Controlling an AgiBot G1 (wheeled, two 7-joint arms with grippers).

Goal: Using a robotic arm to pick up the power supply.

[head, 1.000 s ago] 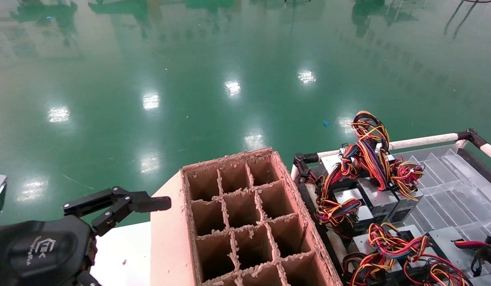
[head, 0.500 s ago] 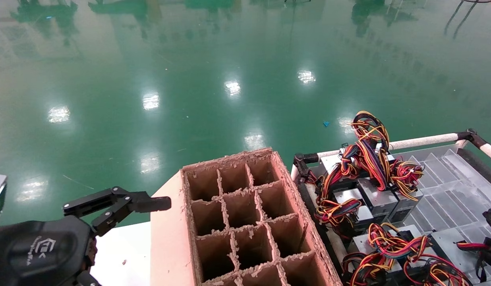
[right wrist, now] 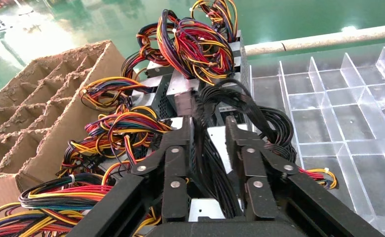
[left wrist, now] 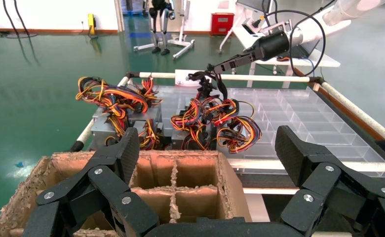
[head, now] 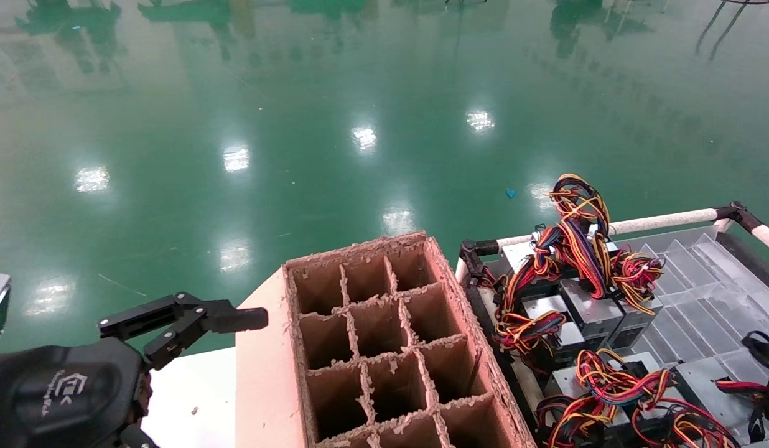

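Observation:
The power supply (right wrist: 215,140) is a light-grey metal box with a bunch of black cables (right wrist: 240,106), lying among other units on the rack at my right. My right gripper (right wrist: 210,131) is over it, its jaws starting to open around the black cable bunch, with the grey box showing behind. From the left wrist view, the right gripper (left wrist: 215,68) hangs above the pile with black cables dangling under it. In the head view only a black cable loop (head: 759,344) shows at the right edge. My left gripper (head: 185,314) stands open and empty beside the cardboard box.
A cardboard box (head: 359,244) divided into cells sits in the middle on a white table. Right of it, several grey units with red, yellow and orange wires (head: 577,249) lie on clear plastic divider trays (head: 702,292), framed by a white pipe rail (head: 658,221). Green floor lies beyond.
At the head view's right edge the black cable loop has shifted leftward. The left arm has not moved.

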